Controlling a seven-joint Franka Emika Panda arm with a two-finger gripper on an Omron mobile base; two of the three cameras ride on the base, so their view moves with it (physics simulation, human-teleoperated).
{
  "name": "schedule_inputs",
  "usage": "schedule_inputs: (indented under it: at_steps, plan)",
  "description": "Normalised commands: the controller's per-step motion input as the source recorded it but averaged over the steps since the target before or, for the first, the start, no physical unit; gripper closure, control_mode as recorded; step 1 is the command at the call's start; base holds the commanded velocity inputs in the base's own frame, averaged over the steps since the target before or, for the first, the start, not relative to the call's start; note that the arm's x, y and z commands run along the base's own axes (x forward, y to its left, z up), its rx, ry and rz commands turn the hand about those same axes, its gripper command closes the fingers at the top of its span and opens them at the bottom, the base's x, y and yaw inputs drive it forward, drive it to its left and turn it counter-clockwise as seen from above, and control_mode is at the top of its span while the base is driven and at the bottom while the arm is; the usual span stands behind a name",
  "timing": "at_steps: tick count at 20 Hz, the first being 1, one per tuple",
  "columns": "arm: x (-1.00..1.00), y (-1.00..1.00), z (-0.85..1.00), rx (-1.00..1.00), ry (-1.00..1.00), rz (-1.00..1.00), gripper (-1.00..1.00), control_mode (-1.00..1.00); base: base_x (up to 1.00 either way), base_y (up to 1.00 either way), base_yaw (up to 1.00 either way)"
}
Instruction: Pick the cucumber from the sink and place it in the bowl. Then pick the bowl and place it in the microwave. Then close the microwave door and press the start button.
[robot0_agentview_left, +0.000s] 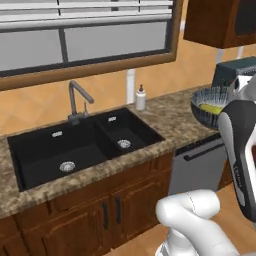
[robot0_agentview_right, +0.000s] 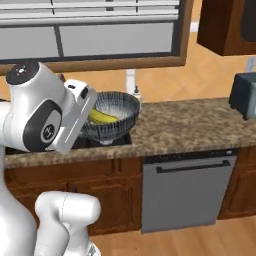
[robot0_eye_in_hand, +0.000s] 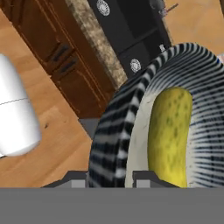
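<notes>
Cucumber already placed in bowl; first stage judged done. Bowl held off counter, right of sink, jaws narrowed on near rim by gripper, one finger inside wall, one outside. Left: transfer to microwave, door shut, start pressed. Soap bottle and faucet seen behind sink, toaster far right of sink on counter. No obstruction seen near bowl.
</notes>
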Motion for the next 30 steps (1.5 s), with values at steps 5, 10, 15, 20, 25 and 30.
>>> schedule_inputs:
  at_steps: [5, 10, 15, 20, 25, 30]
  plan:
    - [0.00, 0.00, 0.00, 0.00, 0.00, 0.00, 1.00, 1.00, 0.00, -0.05, -0.90]
    - [0.00, 0.00, 0.00, 0.00, 0.00, 0.00, 1.00, 1.00, 0.00, -0.23, -0.86]
    - [0.00, 0.00, 0.00, 0.00, 0.00, 0.00, 1.00, 1.00, 0.04, -0.47, -0.78]
    - [0.00, 0.00, 0.00, 0.00, 0.00, 0.00, 1.00, 1.00, 0.64, -0.91, -0.47]
    - [0.00, 0.00, 0.00, 0.00, 0.00, 0.00, 1.00, 1.00, 1.00, -1.00, -0.19]
    - [0.00, 0.00, 0.00, 0.00, 0.00, 0.00, 1.00, 1.00, 1.00, -1.00, -0.19]
